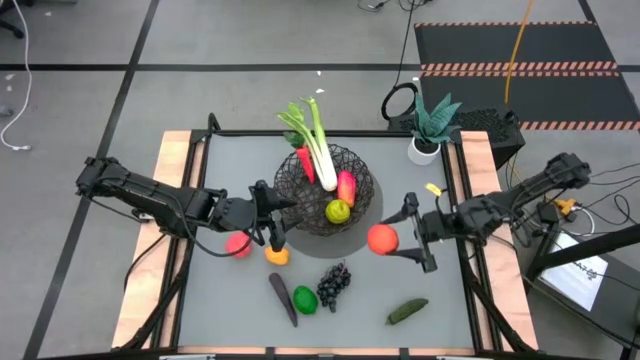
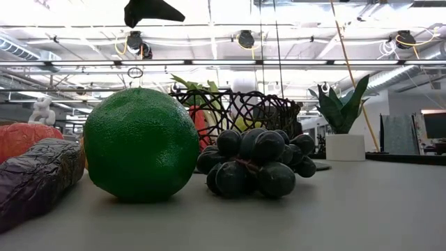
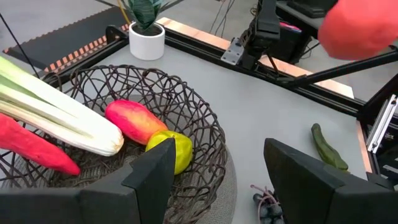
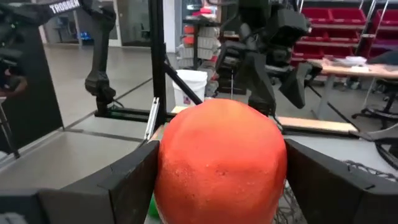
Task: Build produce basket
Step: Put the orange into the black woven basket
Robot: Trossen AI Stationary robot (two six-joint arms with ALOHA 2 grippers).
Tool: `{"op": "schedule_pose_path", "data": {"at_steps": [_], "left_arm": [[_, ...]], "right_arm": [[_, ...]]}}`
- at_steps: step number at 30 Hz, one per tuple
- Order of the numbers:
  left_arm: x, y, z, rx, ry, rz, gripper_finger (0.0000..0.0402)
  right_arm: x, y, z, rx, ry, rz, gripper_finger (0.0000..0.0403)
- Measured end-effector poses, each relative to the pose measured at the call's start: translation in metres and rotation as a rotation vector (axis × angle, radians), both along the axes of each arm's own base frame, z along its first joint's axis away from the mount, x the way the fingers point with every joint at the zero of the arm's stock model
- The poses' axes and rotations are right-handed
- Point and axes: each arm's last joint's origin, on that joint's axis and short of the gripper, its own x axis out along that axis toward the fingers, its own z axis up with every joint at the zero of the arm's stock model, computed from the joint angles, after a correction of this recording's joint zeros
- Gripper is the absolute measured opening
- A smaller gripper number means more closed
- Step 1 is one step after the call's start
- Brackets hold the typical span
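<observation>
From above, my right gripper (image 1: 412,239) has its jaws spread wide around an orange-red fruit (image 1: 381,239), carried just beside the basket (image 1: 330,187) on the side facing the surface's right edge; I judge I hold it there because it goes into the basket next. The basket sits toward the far edge, middle of the surface, and already holds a leek (image 1: 314,140), a red piece (image 1: 305,166), a red-yellow fruit (image 1: 346,186) and a yellow-green fruit (image 1: 338,211). My left gripper (image 1: 270,214) hovers at the basket's rim on the side toward the left edge, jaws part open and holding nothing, probably waiting clear of the drop. A red fruit (image 1: 238,243) and a small orange one (image 1: 277,256) lie near it; an eggplant (image 1: 282,298), green fruit (image 1: 304,298), grapes (image 1: 334,283) and cucumber (image 1: 407,311) lie toward the near edge. From the surface's level, the green fruit (image 2: 141,144) and grapes (image 2: 255,163) fill the foreground, with the basket (image 2: 244,110) behind; a dark gripper tip shows at the top edge. My left wrist view looks past my empty, half-spread jaws into the basket (image 3: 186,112), with the orange-red fruit (image 3: 360,28) held up beyond it. My right wrist view is filled by that fruit (image 4: 221,162), seated between my two fingers (image 4: 124,177), snug enough, I judge, to carry.
</observation>
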Motion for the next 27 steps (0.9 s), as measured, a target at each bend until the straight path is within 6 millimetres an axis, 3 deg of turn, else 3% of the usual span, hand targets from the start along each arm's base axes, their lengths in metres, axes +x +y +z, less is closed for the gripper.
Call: {"op": "schedule_pose_path", "data": {"at_steps": [6, 14, 17, 27], "left_arm": [[0.0, 0.0, 0.0, 0.012, 0.003, -0.005, 0.0244], [0.0, 0.0, 0.0, 0.012, 0.003, -0.005, 0.0244], [0.0, 0.0, 0.0, 0.009, 0.002, -0.003, 0.0244], [0.0, 0.0, 0.0, -0.008, -0.002, 0.004, 0.0244]], "right_arm": [[0.007, -0.004, -0.003, 0.053, 0.021, -0.033, 0.0312], [0.015, -0.005, 0.006, 0.363, -0.046, -0.023, 0.0312], [0.017, 0.001, 0.009, 0.378, -0.075, 0.057, 0.0312], [0.023, 0.004, 0.004, 0.287, -0.084, 0.054, 0.0312]]}}
